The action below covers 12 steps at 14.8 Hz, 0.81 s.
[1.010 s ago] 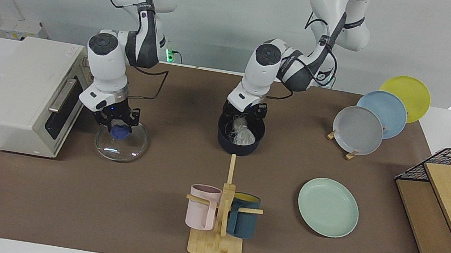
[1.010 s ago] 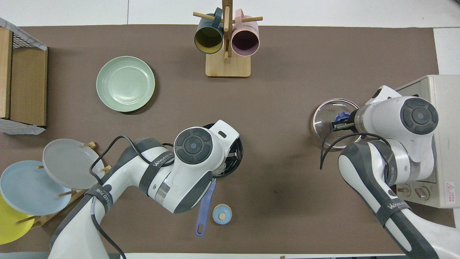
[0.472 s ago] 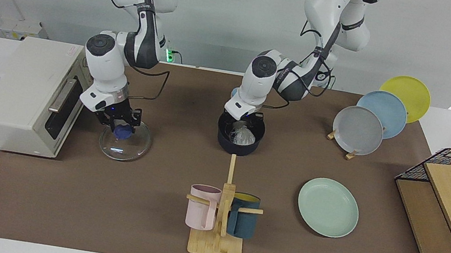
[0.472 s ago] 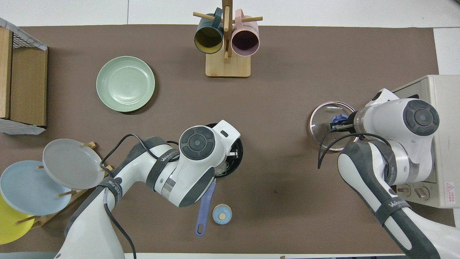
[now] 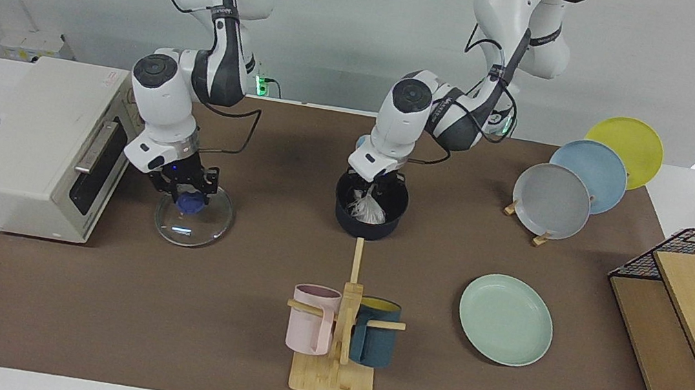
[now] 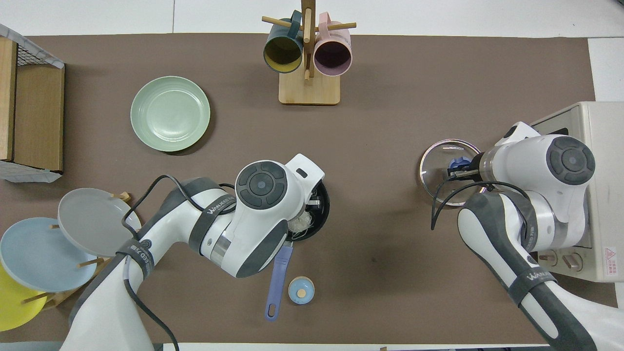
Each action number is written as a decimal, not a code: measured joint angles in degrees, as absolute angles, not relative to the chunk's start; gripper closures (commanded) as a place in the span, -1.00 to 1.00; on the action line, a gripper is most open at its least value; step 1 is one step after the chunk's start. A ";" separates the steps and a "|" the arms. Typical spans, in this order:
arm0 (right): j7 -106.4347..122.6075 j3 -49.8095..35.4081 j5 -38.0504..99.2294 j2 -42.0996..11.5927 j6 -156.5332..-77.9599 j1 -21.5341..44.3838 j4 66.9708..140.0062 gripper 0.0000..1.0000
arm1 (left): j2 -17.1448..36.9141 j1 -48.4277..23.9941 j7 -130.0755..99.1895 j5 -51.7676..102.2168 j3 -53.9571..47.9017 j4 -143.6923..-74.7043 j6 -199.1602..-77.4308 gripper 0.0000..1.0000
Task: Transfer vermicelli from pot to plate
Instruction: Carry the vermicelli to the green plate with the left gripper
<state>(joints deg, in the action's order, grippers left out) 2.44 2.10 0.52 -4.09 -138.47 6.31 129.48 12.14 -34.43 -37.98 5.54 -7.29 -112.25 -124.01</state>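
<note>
Vermicelli (image 5: 367, 209) hangs as a pale bundle from the left gripper (image 5: 374, 188), whose fingers are clenched on its top strands. Most of the bundle sits within the pot (image 5: 367, 225) near the centre of the facing frame. Half a second ago the bundle lay lower in the pot; now it is drawn up into a narrow cone, and the left wrist has risen a little and tipped. In the overhead frame the left arm's wrist covers much of the pot, and only a patch of the vermicelli (image 6: 299, 224) shows at the pot's rim (image 6: 325, 209), with the blue handle (image 6: 277, 279) pointing toward the bottom of the frame.

The plate (image 5: 505, 320) lies bare at the lower right of the facing frame, well apart from the pot, in the same spot as before.

The right gripper (image 5: 185, 195), at centre left of the facing frame, has its fingers closed on the blue knob (image 5: 188, 202) of the glass lid (image 5: 193, 223), just in front of the toaster oven (image 5: 21, 140). Compared with a second ago, the lid has shifted slightly and appears to lie flat on the worktop (image 5: 161, 312).

The mug rack (image 5: 338, 340) at lower centre has not moved.
</note>
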 measured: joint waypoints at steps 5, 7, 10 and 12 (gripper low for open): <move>2.49 2.09 0.93 -4.03 -138.49 6.31 129.79 -0.95 | 7.78 -28.78 -35.77 5.66 -7.05 -99.95 -104.96 1.00; 2.50 2.08 0.93 -3.90 -138.50 6.31 129.77 -1.00 | 7.54 -23.94 -32.00 7.42 -6.81 -94.61 -100.29 1.00; 2.66 2.04 0.93 -3.63 -138.09 6.32 129.11 -1.00 | 8.69 -14.52 -24.99 9.10 -6.34 -90.40 -98.36 1.00; 2.67 2.02 0.93 -3.53 -135.13 6.36 127.09 -1.00 | 10.01 -10.11 -19.57 9.24 -6.22 -89.98 -98.91 1.00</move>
<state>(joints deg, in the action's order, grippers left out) 2.67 2.02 0.93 -3.53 -135.13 6.36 127.09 10.01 -10.11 -19.57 9.24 -6.22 -89.98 -98.91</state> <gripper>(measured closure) 0.000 0.819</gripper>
